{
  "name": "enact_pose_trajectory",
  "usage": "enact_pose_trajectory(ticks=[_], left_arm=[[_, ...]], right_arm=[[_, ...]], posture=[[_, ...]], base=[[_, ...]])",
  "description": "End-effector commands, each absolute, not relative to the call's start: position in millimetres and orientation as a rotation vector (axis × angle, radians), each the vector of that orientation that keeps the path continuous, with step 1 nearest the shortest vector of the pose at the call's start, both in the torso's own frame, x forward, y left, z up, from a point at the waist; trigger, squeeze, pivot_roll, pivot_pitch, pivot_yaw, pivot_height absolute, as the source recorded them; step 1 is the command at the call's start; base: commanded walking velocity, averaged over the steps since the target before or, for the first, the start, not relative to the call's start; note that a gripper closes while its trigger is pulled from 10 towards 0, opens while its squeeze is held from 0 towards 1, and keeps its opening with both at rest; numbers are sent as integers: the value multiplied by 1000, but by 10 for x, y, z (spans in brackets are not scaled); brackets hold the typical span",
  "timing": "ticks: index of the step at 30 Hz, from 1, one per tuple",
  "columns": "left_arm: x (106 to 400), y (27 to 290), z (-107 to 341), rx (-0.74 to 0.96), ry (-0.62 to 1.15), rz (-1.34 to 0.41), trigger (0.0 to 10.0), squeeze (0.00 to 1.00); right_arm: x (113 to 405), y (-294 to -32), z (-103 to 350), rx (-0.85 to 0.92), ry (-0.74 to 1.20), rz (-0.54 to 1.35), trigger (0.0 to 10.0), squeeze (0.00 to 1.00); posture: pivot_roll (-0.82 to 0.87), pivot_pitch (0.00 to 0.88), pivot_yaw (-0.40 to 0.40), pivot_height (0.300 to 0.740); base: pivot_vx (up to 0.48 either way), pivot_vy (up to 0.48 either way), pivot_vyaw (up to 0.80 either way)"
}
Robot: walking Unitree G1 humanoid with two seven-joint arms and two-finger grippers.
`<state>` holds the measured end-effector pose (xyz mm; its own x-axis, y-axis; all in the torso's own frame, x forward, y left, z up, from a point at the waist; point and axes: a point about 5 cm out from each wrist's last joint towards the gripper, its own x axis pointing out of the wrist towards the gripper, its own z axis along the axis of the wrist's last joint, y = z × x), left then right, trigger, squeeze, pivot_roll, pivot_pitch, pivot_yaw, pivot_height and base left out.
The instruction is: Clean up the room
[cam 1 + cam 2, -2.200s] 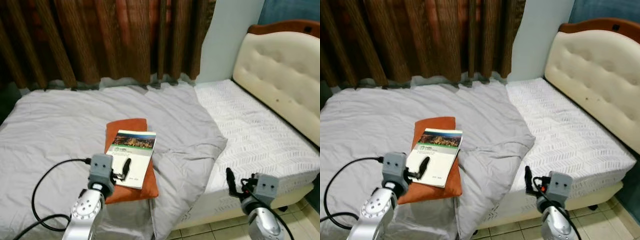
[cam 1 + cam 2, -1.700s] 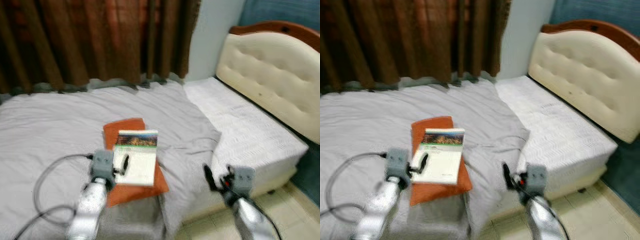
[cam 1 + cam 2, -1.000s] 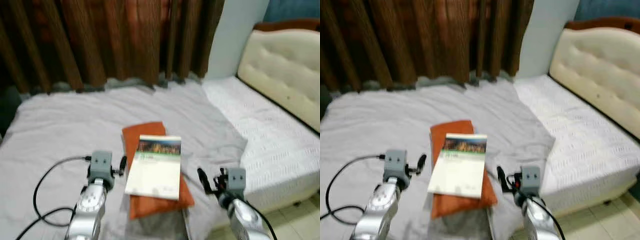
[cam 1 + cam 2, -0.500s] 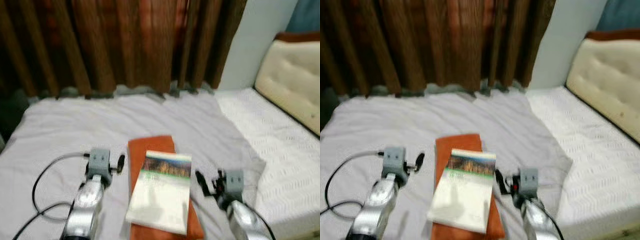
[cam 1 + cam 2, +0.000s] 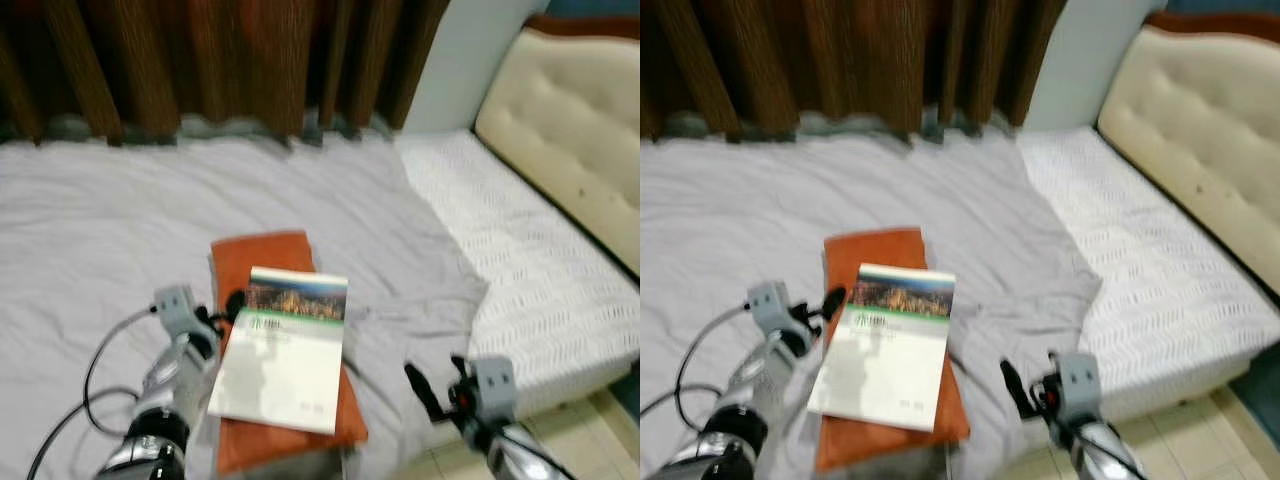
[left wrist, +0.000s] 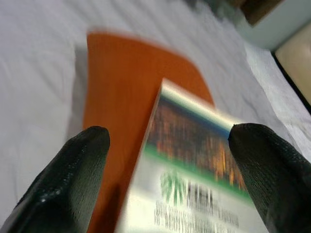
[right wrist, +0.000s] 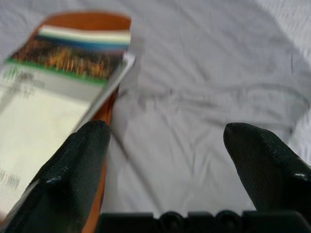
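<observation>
Tool (image 5: 236, 301) beside glossy rectangular book (image 5: 285, 348)

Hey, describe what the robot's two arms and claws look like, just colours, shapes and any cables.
Both arms are silver metal with rounded joint segments. Each ends in a small grey boxy wrist block carrying a claw of two long black fingers with a fine pebbled texture. The left claw has a black cable looping from its wrist block. The right claw shows a small red spot beside its grey block.
</observation>
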<state>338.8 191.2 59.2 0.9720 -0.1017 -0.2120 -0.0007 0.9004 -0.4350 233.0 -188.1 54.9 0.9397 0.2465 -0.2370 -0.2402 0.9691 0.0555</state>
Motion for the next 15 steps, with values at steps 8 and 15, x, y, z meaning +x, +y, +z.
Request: enact_pose_trajectory(ticks=[8,15], left_arm=[[3278,1958,447,-459,245,-55,10000,0],[3222,2135,438,-418,219,-17,10000,0]], right_arm=[[2113,-1913,603,23,293,255,10000,0],[2002,-1906,597,26,331,261,10000,0]], posture=[[-190,341,-180,740],[-182,358,-179,740]], base=[[0,0,0],[0,0,0]])
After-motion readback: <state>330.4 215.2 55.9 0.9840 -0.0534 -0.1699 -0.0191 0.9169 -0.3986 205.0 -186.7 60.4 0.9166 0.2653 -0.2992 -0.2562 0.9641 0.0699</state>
